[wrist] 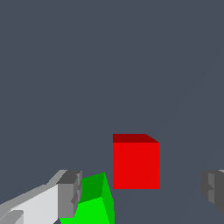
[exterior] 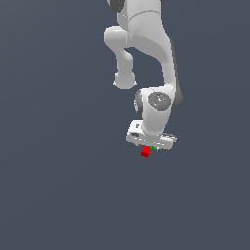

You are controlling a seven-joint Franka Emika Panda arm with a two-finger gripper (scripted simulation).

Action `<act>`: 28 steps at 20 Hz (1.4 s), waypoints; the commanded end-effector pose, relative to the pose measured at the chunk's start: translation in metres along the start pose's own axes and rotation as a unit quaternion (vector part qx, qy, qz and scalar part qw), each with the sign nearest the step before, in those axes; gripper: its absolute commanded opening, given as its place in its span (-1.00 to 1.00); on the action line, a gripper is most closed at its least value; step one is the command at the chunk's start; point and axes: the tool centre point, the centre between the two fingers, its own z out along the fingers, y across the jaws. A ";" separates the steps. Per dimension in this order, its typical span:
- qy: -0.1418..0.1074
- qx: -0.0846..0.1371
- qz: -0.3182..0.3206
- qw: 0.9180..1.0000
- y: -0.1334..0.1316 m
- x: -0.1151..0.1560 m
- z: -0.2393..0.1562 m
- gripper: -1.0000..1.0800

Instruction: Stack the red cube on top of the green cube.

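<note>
The red cube [wrist: 135, 162] rests on the floor below and a little ahead of my two grey fingers [wrist: 70, 194], touching neither. My gripper [wrist: 142, 192] is open, its jaws spread far wider than the cube. The green cube [wrist: 94, 203] lies close beside the red one, tilted in the wrist view, below one finger and partly covered by it. In the exterior view the white hand [exterior: 151, 138] hangs low over both cubes. The red cube [exterior: 145, 151] shows just beneath it. Only a sliver of the green cube [exterior: 153, 147] is visible under the hand.
A plain dark grey floor [exterior: 58, 185] surrounds the cubes on all sides. The white arm [exterior: 146, 44] comes down from the top of the exterior view.
</note>
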 end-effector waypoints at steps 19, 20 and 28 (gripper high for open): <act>0.000 0.000 0.000 1.000 0.001 0.000 0.049 -1.00; 0.000 0.000 0.000 1.000 0.001 0.000 0.049 -1.00; 0.000 0.000 0.000 1.000 0.001 0.000 0.048 -1.00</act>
